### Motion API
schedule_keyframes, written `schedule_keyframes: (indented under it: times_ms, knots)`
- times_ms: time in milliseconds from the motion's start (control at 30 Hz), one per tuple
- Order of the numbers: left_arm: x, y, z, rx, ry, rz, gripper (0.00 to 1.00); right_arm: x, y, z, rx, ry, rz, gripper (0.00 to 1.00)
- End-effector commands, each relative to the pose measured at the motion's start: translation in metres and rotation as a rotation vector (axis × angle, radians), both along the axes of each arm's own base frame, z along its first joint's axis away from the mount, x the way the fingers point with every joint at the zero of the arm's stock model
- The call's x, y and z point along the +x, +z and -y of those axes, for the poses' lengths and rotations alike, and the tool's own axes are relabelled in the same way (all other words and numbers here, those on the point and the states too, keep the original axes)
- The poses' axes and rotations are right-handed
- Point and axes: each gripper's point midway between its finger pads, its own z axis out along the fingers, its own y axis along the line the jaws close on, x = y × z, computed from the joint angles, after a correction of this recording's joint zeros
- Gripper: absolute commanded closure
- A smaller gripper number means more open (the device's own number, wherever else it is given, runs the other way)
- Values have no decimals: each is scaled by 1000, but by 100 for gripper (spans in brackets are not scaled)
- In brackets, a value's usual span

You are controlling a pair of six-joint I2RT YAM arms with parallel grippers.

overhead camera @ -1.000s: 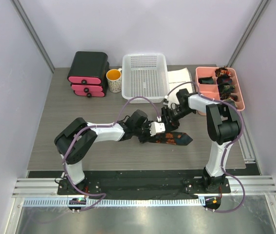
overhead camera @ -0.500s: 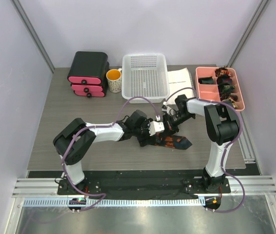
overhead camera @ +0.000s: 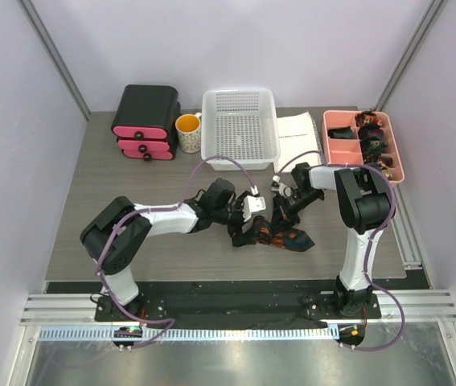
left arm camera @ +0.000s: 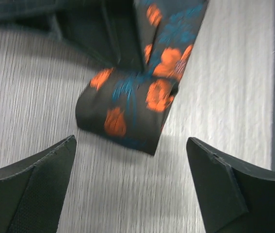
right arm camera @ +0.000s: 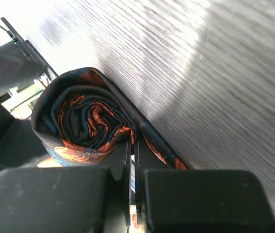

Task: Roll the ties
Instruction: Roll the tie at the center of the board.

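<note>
One tie (overhead camera: 282, 236), dark with orange blotches, lies on the table partly rolled. In the left wrist view its folded end (left arm camera: 129, 108) rests on the wood just beyond my left gripper (left arm camera: 130, 141), which is open wide, fingers (left arm camera: 35, 187) apart from the cloth. In the top view that left gripper (overhead camera: 245, 225) sits at the tie's left end. The right wrist view shows the coil (right arm camera: 81, 125) directly ahead of my right gripper (right arm camera: 133, 145), which is shut on a layer of the tie beside the coil. My right gripper (overhead camera: 286, 209) sits over the tie's far side.
A pink divided tray (overhead camera: 339, 121) at the right holds several rolled ties (overhead camera: 371, 135). Behind the arms stand a white basket (overhead camera: 239, 125), a yellow cup (overhead camera: 188, 129), a black-and-pink drawer box (overhead camera: 145, 121) and a sheet of paper (overhead camera: 298, 130).
My left gripper opened wide and rose off the tie. My right gripper shut on the tie and moved nearer, and the tie bunched toward the table's front.
</note>
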Motion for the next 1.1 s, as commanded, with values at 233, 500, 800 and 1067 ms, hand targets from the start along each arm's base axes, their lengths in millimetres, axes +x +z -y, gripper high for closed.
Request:
schedule_keyframes:
  times_ms: [233, 500, 800, 1067]
  knots:
    - [14, 0, 36, -96, -69, -7, 8, 31, -40, 12, -185, 98, 225, 99]
    - [3, -35, 13, 33, -75, 1, 42, 60, -36, -3, -165, 67, 276, 99]
    - [12, -72, -34, 291, 53, 99, 65, 79, -18, -18, -118, 56, 319, 98]
    - [8, -71, -38, 311, 83, 62, 75, 69, 38, -16, -40, 10, 307, 66]
